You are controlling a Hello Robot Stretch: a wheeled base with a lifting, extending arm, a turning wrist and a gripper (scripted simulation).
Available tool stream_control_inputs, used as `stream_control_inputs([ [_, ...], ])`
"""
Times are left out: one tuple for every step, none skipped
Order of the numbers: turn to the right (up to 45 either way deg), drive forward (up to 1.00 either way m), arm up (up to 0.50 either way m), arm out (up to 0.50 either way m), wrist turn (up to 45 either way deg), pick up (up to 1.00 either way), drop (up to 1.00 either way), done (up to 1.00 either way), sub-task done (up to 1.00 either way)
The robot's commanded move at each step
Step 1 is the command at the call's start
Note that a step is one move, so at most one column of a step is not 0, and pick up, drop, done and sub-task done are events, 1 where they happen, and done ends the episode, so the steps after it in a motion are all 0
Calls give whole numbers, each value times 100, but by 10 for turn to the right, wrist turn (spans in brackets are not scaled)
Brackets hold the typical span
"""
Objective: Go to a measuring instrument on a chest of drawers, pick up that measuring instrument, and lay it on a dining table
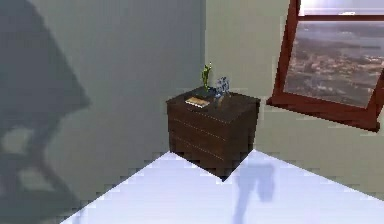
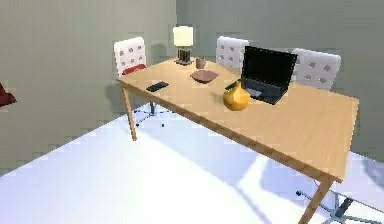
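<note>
Though the gripper's state cannot be told, a small grey-blue thing [image 1: 222, 87] stands at the back corner of the dark wooden chest of drawers [image 1: 213, 132].

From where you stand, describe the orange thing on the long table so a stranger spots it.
Find the long light wooden dining table with white chairs behind. Near its middle, left of the open black laptop in the arm side view, stands an orange pear-shaped vessel. It alone is bright and bulbous; its neighbours are dark or flat.
</note>
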Motion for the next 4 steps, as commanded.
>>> stream_control_inputs([
  [0,75,0,0,0,0,0,0,0],
  [390,0,0,0,0,0,0,0,0],
  [0,15,0,0,0,0,0,0,0],
  [-450,0,0,0,0,0,0,0,0],
])
